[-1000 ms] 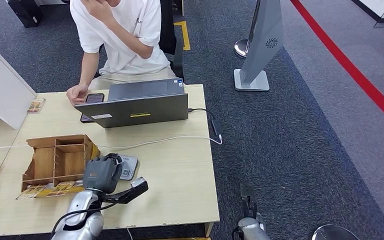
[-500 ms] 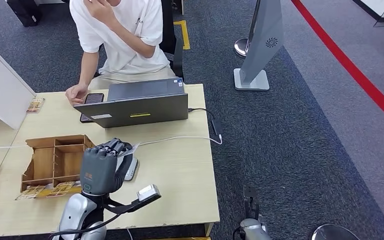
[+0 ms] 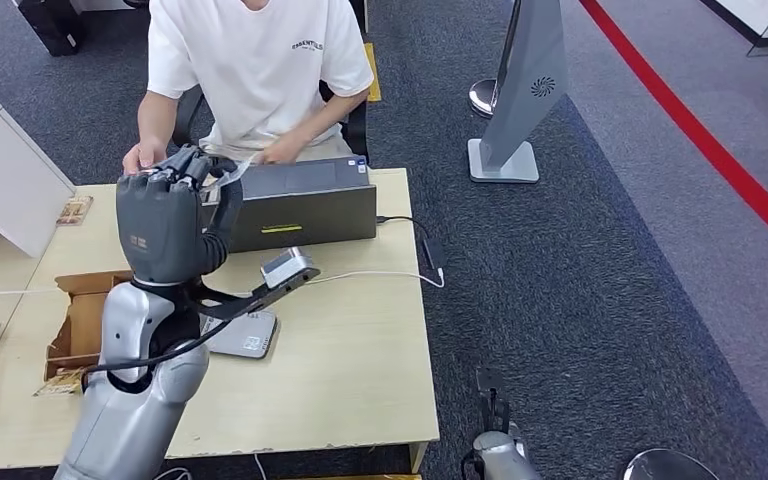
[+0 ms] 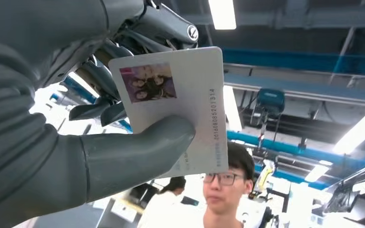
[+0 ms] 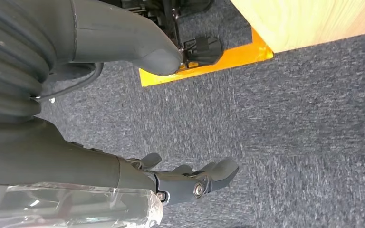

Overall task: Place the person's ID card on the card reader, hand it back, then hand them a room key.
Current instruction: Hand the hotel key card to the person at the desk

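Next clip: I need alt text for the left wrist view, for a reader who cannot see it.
The robot's left hand pinches a white ID card with a small photo between its thumb and fingers, holding it up toward a person wearing glasses who faces it. Ceiling lights and blue beams show behind the card.

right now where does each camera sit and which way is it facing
Head view: high on the body, facing forward and down at the light wooden table, grey laptop and the seated person in a white T-shirt; raised left hand shows.
Left wrist view: behind the left hand, facing up to ceiling lights; thumb pins the white photo ID card.
Right wrist view: on the hanging arm, facing grey carpet; right hand empty.
Head and left wrist views share the person, card and hand.
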`<control>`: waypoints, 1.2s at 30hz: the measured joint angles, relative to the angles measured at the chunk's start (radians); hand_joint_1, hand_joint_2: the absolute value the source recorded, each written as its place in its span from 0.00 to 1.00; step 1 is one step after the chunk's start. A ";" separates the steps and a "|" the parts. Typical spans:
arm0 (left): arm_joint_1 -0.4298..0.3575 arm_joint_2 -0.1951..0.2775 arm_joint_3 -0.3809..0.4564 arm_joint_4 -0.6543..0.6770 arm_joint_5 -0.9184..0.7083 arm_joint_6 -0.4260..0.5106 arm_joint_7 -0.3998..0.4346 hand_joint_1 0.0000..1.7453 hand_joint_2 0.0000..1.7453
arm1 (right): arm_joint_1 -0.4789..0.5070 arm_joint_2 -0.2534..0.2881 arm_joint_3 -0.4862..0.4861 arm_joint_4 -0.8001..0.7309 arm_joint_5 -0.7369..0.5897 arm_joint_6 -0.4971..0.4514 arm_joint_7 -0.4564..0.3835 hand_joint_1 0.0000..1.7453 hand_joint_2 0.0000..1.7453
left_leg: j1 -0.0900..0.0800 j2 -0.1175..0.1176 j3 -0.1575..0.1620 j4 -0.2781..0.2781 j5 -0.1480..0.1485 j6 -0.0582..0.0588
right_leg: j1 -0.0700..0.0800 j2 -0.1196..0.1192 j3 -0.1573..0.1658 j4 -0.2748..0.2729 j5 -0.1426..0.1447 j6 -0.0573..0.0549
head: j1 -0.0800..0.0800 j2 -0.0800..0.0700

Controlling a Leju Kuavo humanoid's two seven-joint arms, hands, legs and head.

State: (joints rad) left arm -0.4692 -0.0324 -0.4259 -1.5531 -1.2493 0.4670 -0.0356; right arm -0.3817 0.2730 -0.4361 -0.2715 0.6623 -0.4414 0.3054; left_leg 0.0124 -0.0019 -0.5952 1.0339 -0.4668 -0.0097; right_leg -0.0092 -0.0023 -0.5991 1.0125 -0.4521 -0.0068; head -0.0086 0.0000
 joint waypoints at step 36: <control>-0.350 -0.106 0.243 0.776 -0.131 0.184 -0.014 0.00 1.00 | -0.054 0.058 0.072 0.015 0.078 0.024 0.039 0.00 1.00 | 0.000 0.002 -0.004 0.000 0.002 0.000 | 0.000 0.003 -0.005 0.001 0.001 0.000 | -0.001 0.000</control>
State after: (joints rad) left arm -0.8190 -0.1385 -0.1830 -0.7768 -1.3800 0.6511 -0.0498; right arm -0.4357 0.3313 -0.3643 -0.2564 0.7402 -0.4178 0.3440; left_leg 0.0123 0.0005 -0.5990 1.0339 -0.4648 -0.0098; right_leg -0.0092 0.0003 -0.6036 1.0130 -0.4509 -0.0066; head -0.0094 0.0000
